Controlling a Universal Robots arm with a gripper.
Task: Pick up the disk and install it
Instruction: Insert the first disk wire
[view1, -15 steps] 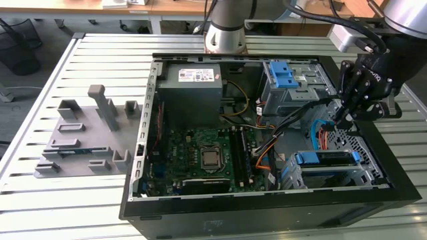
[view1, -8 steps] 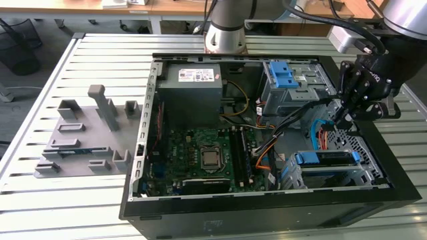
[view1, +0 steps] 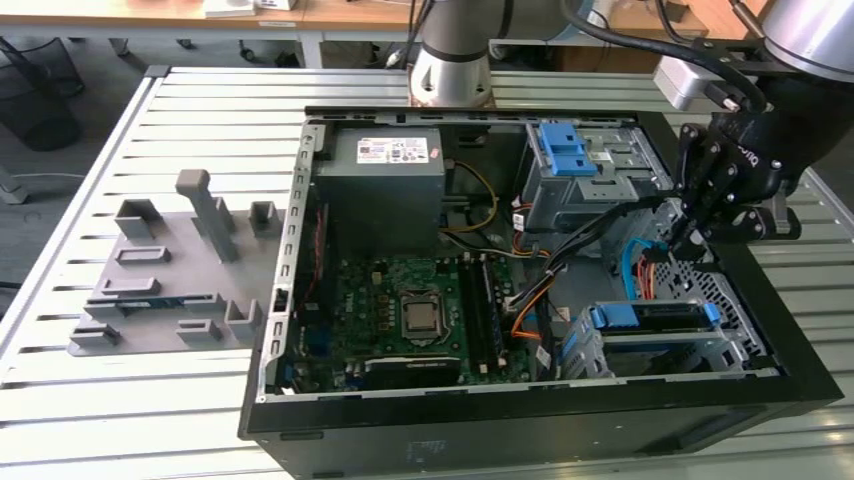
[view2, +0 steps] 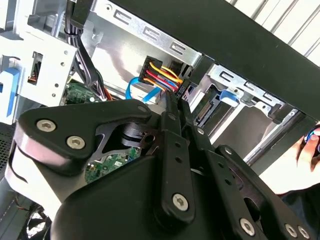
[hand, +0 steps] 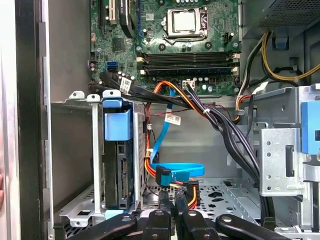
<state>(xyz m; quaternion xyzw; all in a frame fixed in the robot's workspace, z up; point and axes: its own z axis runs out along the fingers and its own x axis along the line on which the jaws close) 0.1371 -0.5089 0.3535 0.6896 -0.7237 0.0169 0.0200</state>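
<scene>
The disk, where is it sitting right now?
The disk stands on edge in the metal drive cage inside the computer case, near the exterior view's lower right corner, beside the orange and blue cables.

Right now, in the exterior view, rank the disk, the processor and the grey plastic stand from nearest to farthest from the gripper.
1. The disk, in its bay just below the gripper.
2. The processor, mid-motherboard, toward the view's left.
3. The grey plastic stand, outside the case, far left.
</scene>
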